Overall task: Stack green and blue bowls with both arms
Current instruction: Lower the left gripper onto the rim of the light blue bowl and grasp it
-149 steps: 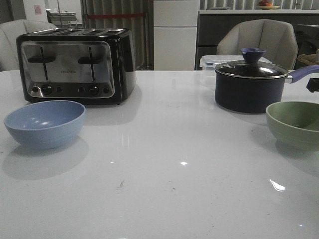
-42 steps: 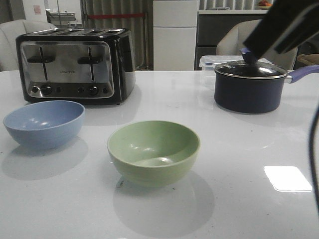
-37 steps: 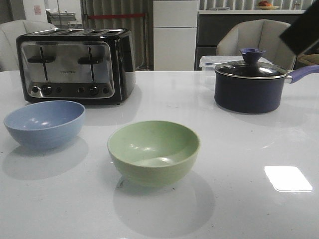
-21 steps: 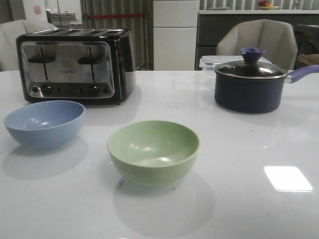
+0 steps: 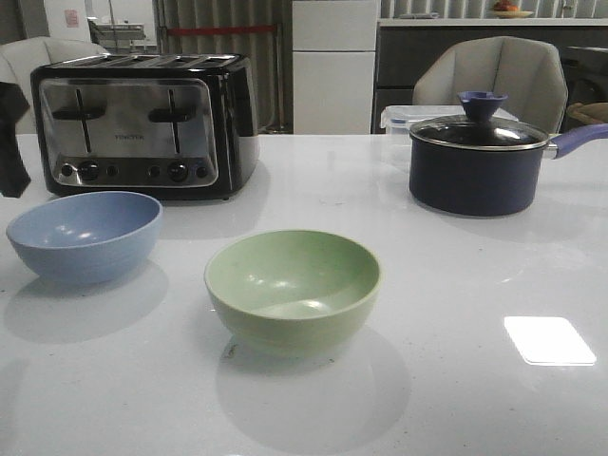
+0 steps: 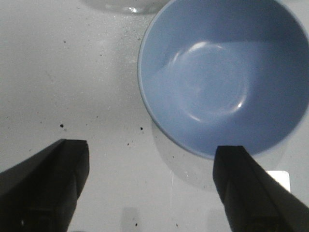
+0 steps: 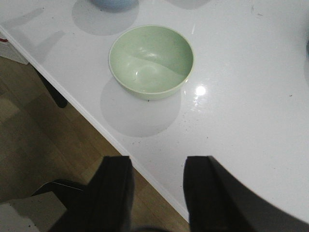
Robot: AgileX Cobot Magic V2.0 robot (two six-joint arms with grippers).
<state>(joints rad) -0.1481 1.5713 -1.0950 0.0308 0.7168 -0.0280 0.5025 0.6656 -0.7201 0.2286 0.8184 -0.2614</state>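
Two bowls set apart on the worktop point(image 5: 456, 285)

The blue bowl point(image 6: 223, 72) is overhung by the left gripper point(image 6: 149, 188), jaws wide; the green bowl point(image 7: 151, 60) is viewed past the right gripper point(image 7: 157, 193), jaws parted, empty.

1. The green bowl point(image 5: 293, 290) sat upright on the table point(image 5: 456, 285), near its front edge.
2. The blue bowl point(image 5: 84, 234) stood to the left of the green bowl and slightly behind it, apart from it.
3. The toaster point(image 5: 144, 123) stood behind the blue bowl, left and well behind the green bowl.
4. The saucepan point(image 5: 480, 157) stood right of and well behind the green bowl.
5. A chair point(image 5: 494, 71) stood beyond the table, behind the saucepan.
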